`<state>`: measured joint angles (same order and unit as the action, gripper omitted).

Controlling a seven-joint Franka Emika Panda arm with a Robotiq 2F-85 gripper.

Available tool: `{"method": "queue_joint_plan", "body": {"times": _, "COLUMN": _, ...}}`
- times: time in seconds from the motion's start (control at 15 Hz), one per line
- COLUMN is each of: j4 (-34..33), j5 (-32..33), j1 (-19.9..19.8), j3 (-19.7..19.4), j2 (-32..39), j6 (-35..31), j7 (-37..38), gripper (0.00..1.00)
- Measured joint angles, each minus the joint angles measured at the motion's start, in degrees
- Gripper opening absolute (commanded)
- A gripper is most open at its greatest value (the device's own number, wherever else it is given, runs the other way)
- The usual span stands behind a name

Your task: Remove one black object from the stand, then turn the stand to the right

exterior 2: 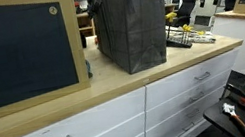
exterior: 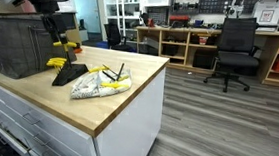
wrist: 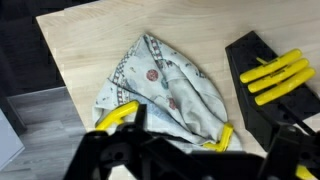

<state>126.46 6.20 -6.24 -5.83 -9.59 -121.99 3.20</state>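
The stand (wrist: 262,95) is a black wedge with three yellow-topped pieces (wrist: 275,75) along its upper edge, at the right of the wrist view. It also shows in both exterior views (exterior: 68,74) (exterior 2: 190,36), next to the mesh basket. My gripper (wrist: 200,165) hangs above the counter with its fingers wide apart and nothing between them. It is over the near edge of the patterned cloth (wrist: 160,85), left of the stand. In an exterior view the gripper (exterior: 55,28) is raised above the stand.
A large dark mesh basket (exterior: 17,43) (exterior 2: 130,26) stands on the wooden counter (exterior: 128,102) behind the stand. The cloth (exterior: 101,82) lies beside the stand near the counter's edge. An office chair (exterior: 232,50) stands on the floor beyond.
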Motion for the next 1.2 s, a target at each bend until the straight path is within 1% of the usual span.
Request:
{"method": "queue_joint_plan", "body": {"times": 0.13, "j4": -2.2, "j5": 0.0, "j1": 0.0, "j3": 1.2, "j2": 1.9, "j6": 0.5, "j7": 6.7, "gripper": 1.0}}
{"method": "queue_joint_plan", "body": {"times": 0.27, "j4": -4.3, "j5": -0.2, "j1": 0.0, "j3": 1.9, "j2": 3.5, "j6": 0.8, "j7": 11.7, "gripper": 1.0}}
{"method": "queue_joint_plan", "body": {"times": 0.53, "j4": -8.0, "j5": -2.9, "j1": 0.5, "j3": 2.4, "j2": 6.1, "j6": 1.8, "j7": 18.3, "gripper": 1.0}}
{"method": "queue_joint_plan", "body": {"times": 0.8, "j4": -11.1, "j5": -5.5, "j1": 2.3, "j3": 3.6, "j2": 9.1, "j6": 1.8, "j7": 26.0, "gripper": 1.0}}
{"method": "queue_joint_plan", "body": {"times": 1.07, "j4": -14.5, "j5": -5.6, "j1": 4.9, "j3": 5.3, "j2": 12.4, "j6": 1.8, "j7": 32.9, "gripper": 1.0}}
{"method": "queue_joint_plan", "body": {"times": 1.2, "j4": -16.5, "j5": -5.6, "j1": 6.1, "j3": 5.5, "j2": 14.2, "j6": 1.8, "j7": 35.6, "gripper": 1.0}}
